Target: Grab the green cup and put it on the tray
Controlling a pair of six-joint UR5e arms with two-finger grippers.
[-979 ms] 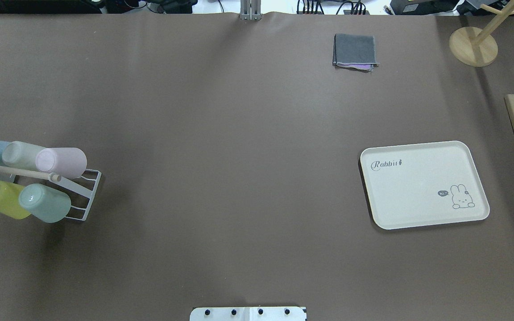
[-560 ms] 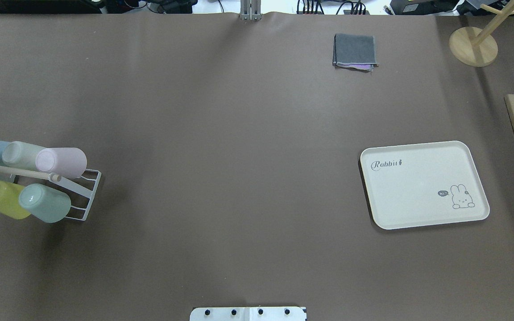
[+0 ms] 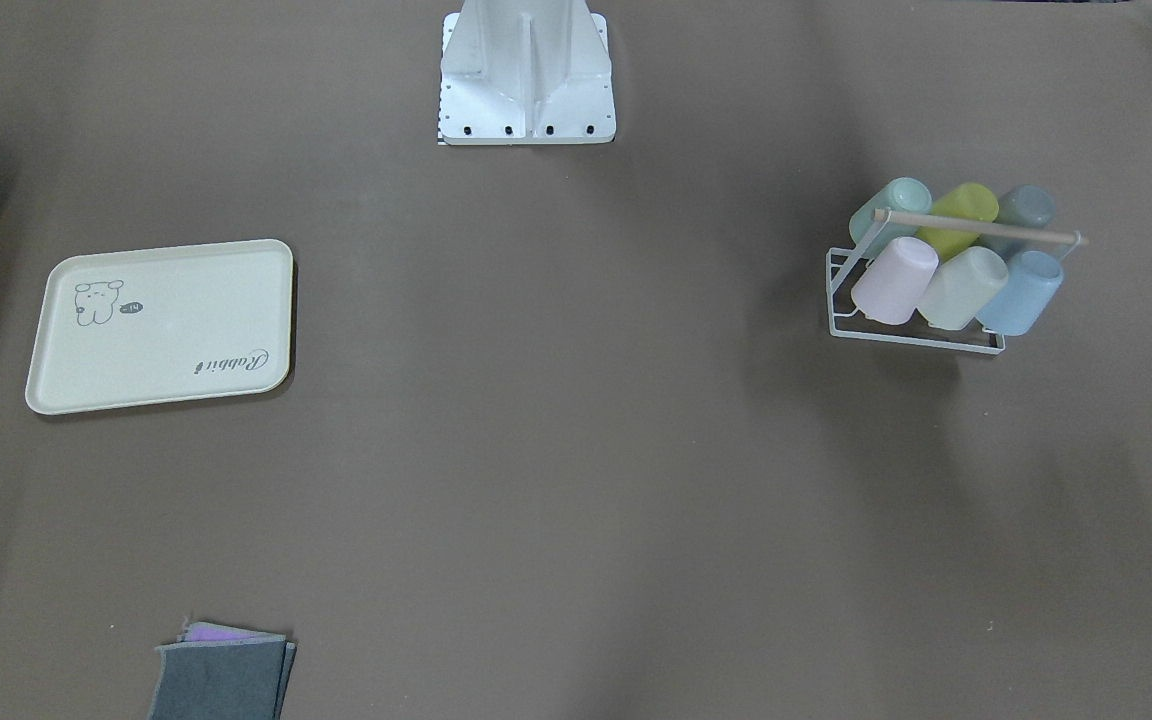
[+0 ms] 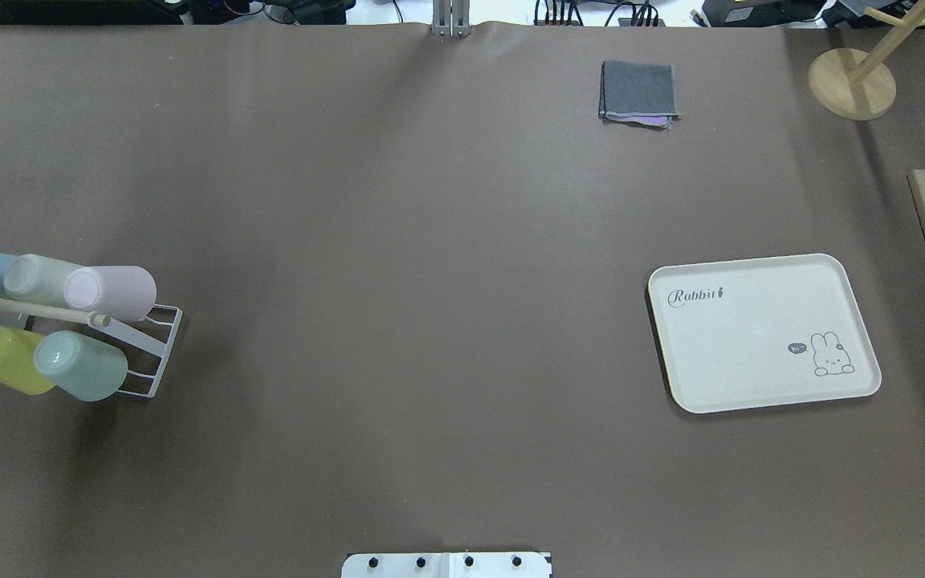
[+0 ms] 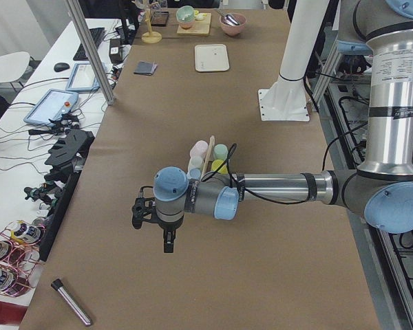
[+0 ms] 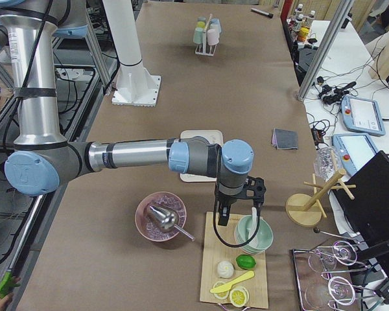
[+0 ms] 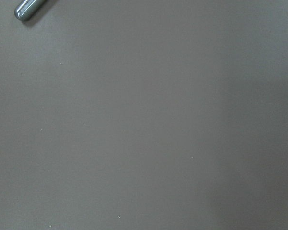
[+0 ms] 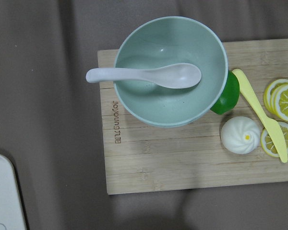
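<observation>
Tumblers of pastel plastic are resting tilted on a white wire rack at the table's left end. The mint-green handleless plastic cup is sitting at the end of the row nearer the robot, touching a lime-yellow cup. The flat cream rectangular tray is lying well apart, on the right side. The left gripper is hanging over bare brown table, the right gripper over a wooden board bearing a pale green bowl. The right gripper's fingers are spread; whether the left's are spread or pressed together cannot be told.
</observation>
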